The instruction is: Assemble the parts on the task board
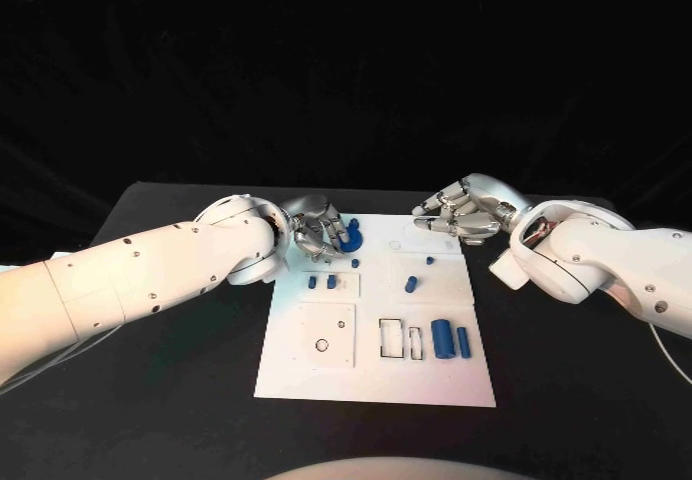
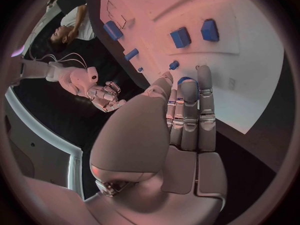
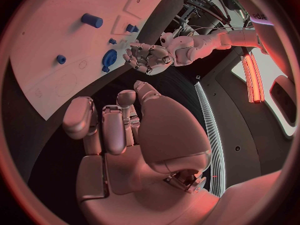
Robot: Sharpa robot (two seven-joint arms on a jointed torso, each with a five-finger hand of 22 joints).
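The white task board (image 1: 335, 370) lies in the middle of the black table. My left hand (image 1: 317, 236) is at the board's far left corner, its fingertips and thumb part open beside a blue ring-shaped part (image 1: 351, 237), which peeks out past the fingertips (image 2: 186, 80). The same ring part (image 3: 109, 59) shows at the board's edge beside the left hand (image 3: 147, 57). My right hand (image 1: 462, 215) hovers over the far right corner with fingers curled in and nothing in them (image 3: 119, 130). Small blue pegs (image 1: 322, 283) stand near the left hand.
Two blue cylinders (image 1: 450, 341) lie at the board's near right beside empty rectangular slots (image 1: 391, 338). A round hole (image 1: 320, 345) is at the near left. More small blue pieces (image 1: 411, 284) sit mid-board. Black table surrounds the board on all sides.
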